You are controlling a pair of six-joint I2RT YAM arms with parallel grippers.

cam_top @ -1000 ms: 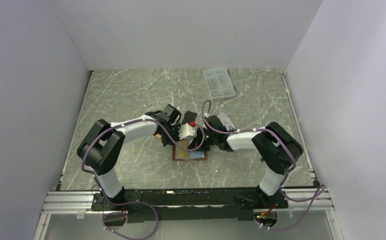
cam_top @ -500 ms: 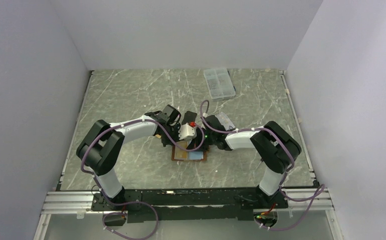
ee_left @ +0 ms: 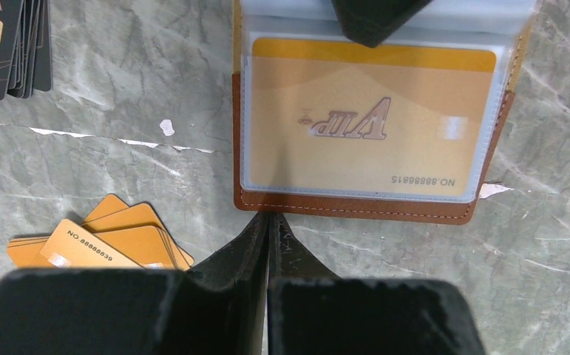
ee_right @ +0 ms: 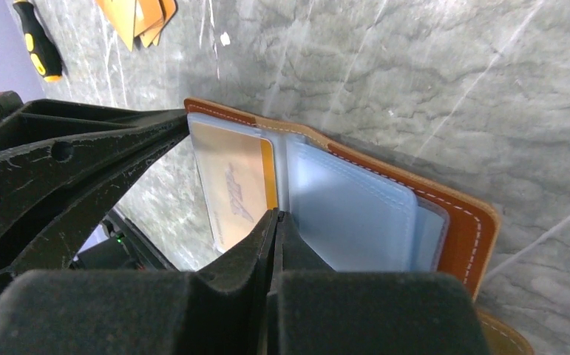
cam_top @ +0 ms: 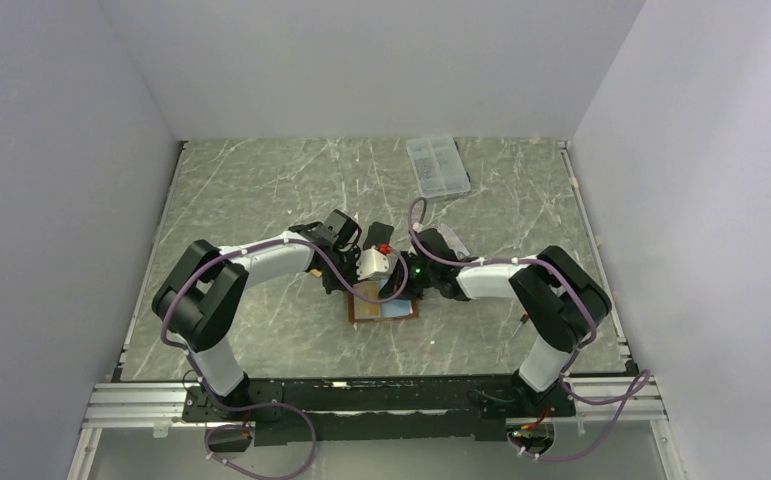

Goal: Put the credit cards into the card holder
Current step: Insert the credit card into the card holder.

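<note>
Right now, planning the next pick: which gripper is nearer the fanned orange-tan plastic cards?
Left. Left gripper sits beside the cards; right gripper is farther, over the brown leather wallet.

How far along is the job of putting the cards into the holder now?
Done: one orange card sits inside a clear pocket of the open card holder. In hand: no card is gripped; the shut left gripper is at the holder's leather edge, the shut right gripper at its middle fold. Left: loose orange cards and black cards lie on the table beside it.
</note>
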